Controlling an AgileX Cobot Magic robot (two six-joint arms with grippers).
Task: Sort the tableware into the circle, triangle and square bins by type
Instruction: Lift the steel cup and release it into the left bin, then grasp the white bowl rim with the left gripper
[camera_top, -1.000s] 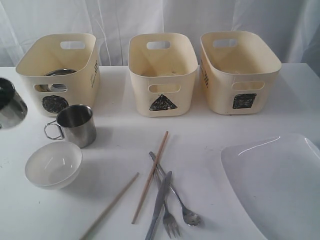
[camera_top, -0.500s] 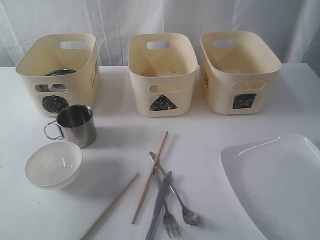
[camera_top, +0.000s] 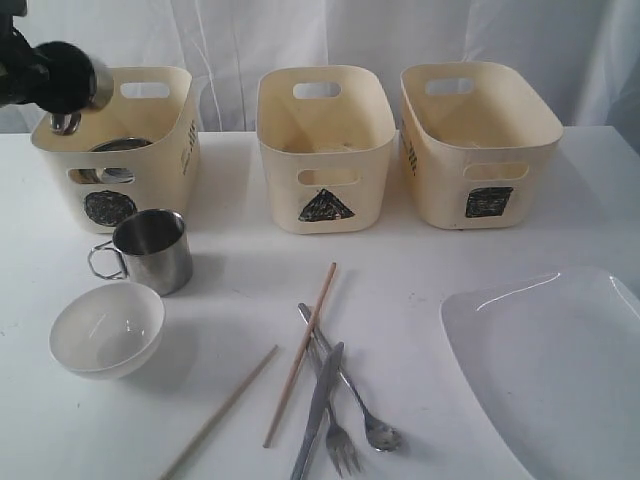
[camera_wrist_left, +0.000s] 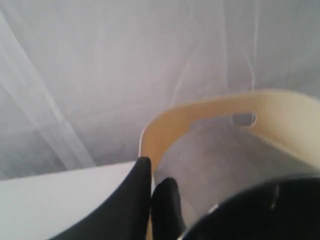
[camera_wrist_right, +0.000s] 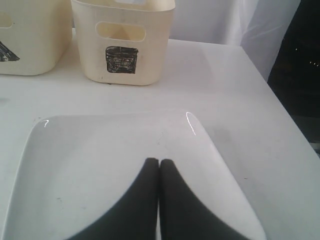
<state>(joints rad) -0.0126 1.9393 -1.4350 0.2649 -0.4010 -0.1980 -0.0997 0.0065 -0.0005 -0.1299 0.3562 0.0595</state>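
Note:
A dark steel mug (camera_top: 65, 78) hangs over the rim of the circle bin (camera_top: 165, 150), at the top left of the exterior view. My left gripper (camera_wrist_left: 156, 170) holds that mug (camera_wrist_left: 260, 210), above the bin's rim (camera_wrist_left: 200, 107). A steel bowl (camera_top: 120, 145) lies in that bin. The second mug (camera_top: 153, 250) and white bowl (camera_top: 107, 328) stand on the table. Two chopsticks (camera_top: 300, 352) (camera_top: 222, 410), knife (camera_top: 318, 410), fork (camera_top: 341, 452) and spoon (camera_top: 381, 436) lie together. My right gripper (camera_wrist_right: 159, 161) is shut and empty over the white plate (camera_wrist_right: 100, 165).
The triangle bin (camera_top: 325, 145) and square bin (camera_top: 475, 140) stand at the back, both looking empty. The plate (camera_top: 560, 370) fills the front right corner. A white curtain hangs behind the table. The square bin (camera_wrist_right: 122, 47) shows beyond the plate in the right wrist view.
The held mug was at the left edge well above the table, then left the view. It now hangs high over the circle bin's back-left rim. Nothing on the table has moved.

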